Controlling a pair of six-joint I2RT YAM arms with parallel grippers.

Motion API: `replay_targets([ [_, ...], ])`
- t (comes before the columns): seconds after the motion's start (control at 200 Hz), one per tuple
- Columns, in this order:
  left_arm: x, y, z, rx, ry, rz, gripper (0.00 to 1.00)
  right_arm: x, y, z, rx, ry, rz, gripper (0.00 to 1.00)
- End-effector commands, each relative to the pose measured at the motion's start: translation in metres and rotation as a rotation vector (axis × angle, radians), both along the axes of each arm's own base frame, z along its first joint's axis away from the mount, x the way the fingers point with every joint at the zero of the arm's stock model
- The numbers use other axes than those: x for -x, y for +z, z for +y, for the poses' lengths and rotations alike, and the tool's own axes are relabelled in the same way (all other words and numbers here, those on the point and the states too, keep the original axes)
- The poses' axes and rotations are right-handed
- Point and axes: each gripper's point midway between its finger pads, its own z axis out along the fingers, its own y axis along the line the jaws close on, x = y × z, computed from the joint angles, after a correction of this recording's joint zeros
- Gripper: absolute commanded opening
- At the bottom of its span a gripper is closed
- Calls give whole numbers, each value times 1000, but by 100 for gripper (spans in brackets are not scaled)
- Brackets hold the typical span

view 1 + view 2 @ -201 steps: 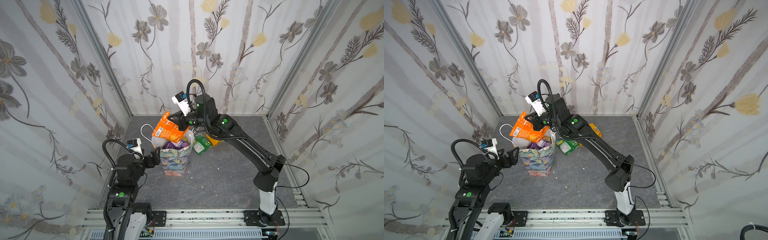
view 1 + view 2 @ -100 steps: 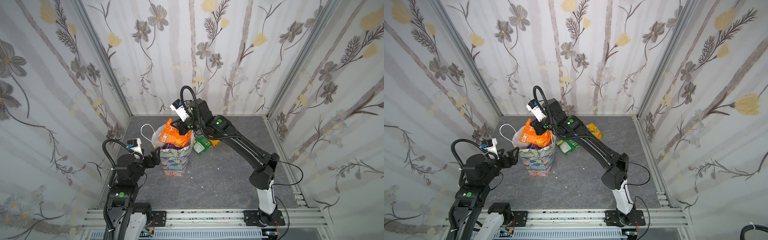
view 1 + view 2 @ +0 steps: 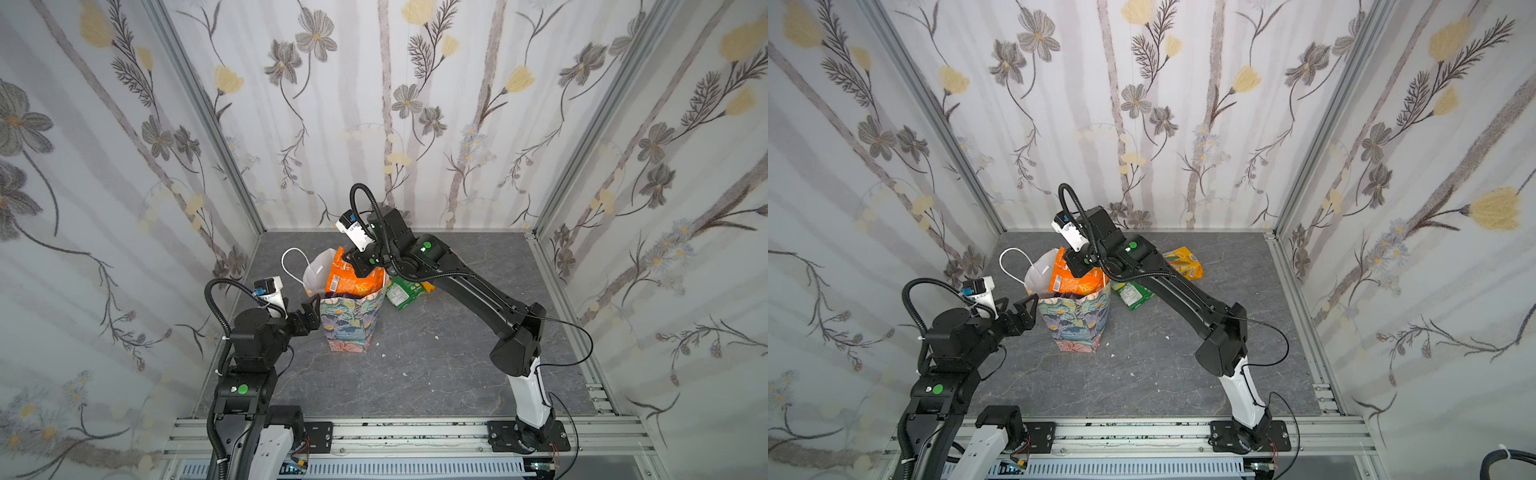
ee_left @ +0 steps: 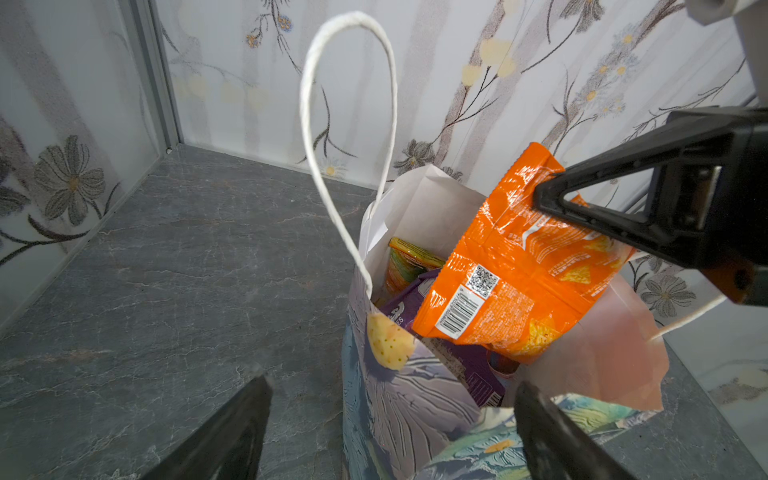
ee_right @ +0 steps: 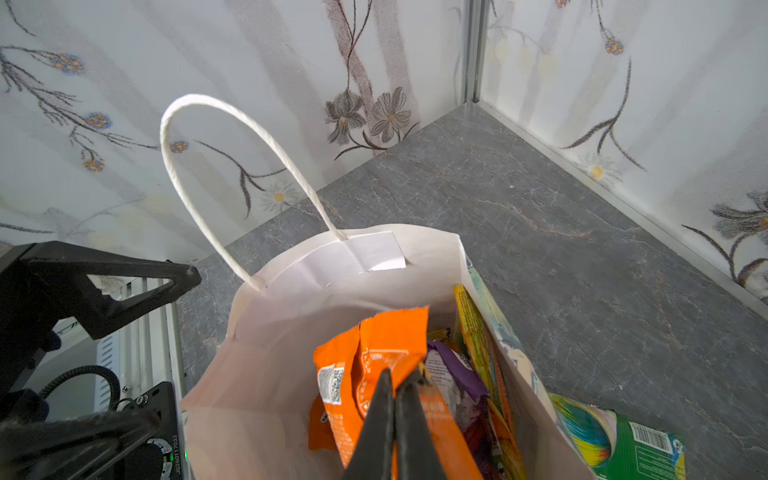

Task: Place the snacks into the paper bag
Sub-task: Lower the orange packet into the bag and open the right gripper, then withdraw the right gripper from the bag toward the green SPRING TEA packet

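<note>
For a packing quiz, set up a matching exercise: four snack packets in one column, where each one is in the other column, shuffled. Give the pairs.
Things
1. orange packet
2. purple packet
3. green packet
4. yellow packet

Places
A. lying on the table right beside the paper bag
B. inside the bag, below the orange one
C. pinched in the shut right gripper, lower end in the bag's mouth
D. at the back of the table, apart from the bag

Pairs: 1-C, 2-B, 3-A, 4-D
</note>
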Motion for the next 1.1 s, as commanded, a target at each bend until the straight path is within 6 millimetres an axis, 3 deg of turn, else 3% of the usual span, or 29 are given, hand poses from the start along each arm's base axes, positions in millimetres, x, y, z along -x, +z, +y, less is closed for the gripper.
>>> replay_targets([
  [0.0,-2,5,1,-8,3,-26,91,5,10,4,-23,45,-24,18],
  [0.17,-2,6,1,-8,3,-27,91,10,19,7,-38,47,-50,56],
  [0.235,-2,5,1,-8,3,-26,91,9,24,5,-40,32,-63,62],
  [0.574,-2,5,1,-7,4,-24,91,0,72,-29,-72,-131,-148,60],
  [0.794,-2,5,1,-8,6,-25,91,-7,84,-45,-75,-210,-167,61],
  [0.944,-1,6,2,-6,8,-29,91,-20,95,-75,-112,-345,-167,62],
  [1.094,-1,7,2,-8,10,-30,91,-26,89,-113,-241,-407,-127,64],
])
